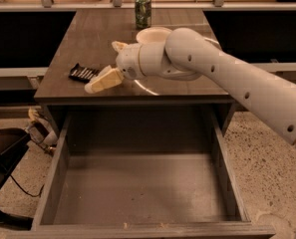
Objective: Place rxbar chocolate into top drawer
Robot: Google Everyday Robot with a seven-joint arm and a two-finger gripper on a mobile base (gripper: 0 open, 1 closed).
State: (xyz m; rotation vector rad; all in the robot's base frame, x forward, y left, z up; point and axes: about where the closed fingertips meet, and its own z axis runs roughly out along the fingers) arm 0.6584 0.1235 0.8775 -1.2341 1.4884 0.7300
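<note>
at far left, a dark object (2,156) and a cable (23,185) are seen on the floor (267,168), beside the table (63,86). the drawer (52,183) is seen pulled out toward the camera, below the table's front edge and approx. as wide as the table; its flat bare bottom is shown.

the bar (82,72) is found flat on the table top, left side, near the front edge, i.e. outside the drawer. its black wrapper w/ pale stripes is shown face up.

just right of the bar, the gripper (103,66) is held low over the table. its 2 cream fingers are seen spread wide apart w/ nothing between them: one finger (102,80) is angled down-left, tip just beside the bar's near right corner; the other is seen higher & further back. contact w/ the bar can't be told.

further right & at the back, a green can (143,10) is stood upright by the table's far edge. a white bowl (151,34) is set just in front of it, partly hidden by the arm (237,83), which is stretched in from the right edge across the table's right half.
</note>
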